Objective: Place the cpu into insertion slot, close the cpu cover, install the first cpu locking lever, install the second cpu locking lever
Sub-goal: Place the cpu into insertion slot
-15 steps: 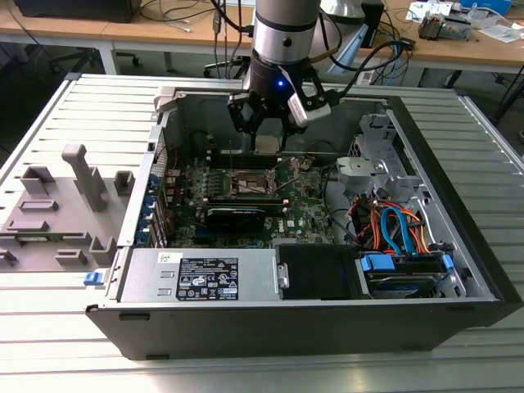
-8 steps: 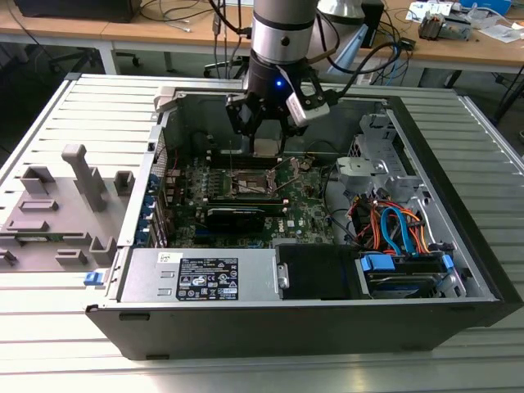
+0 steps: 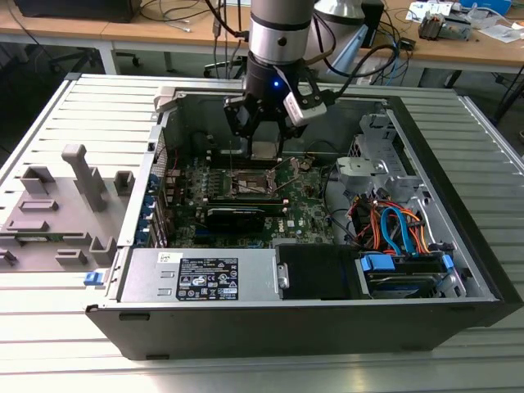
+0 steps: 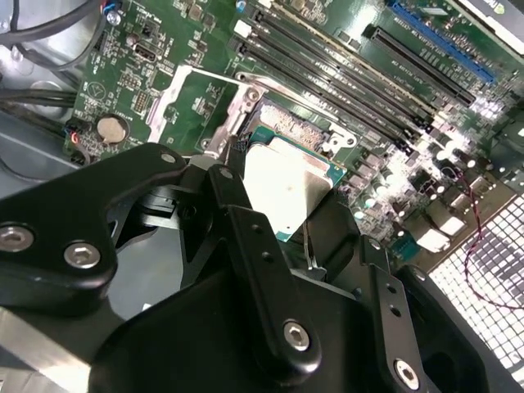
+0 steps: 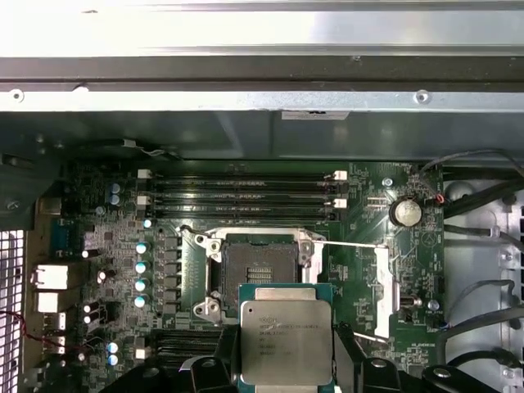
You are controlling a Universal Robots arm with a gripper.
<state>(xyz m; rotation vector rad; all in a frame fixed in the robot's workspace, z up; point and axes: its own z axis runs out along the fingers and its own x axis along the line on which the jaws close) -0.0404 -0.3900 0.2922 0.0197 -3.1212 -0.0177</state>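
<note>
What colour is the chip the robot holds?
The cpu has a silvery grey top and a green rim; clearest in the first wrist view.

The arm [image 3: 279, 33] stands vertical over the open case [image 3: 327, 332], near its far wall in the exterior view, wrist pointing straight down. The gripper [image 3: 264, 151] hangs level, its black fingers [image 4: 246, 225] clamped on opposite edges of the cpu [image 5: 286, 340], held flat.
</note>
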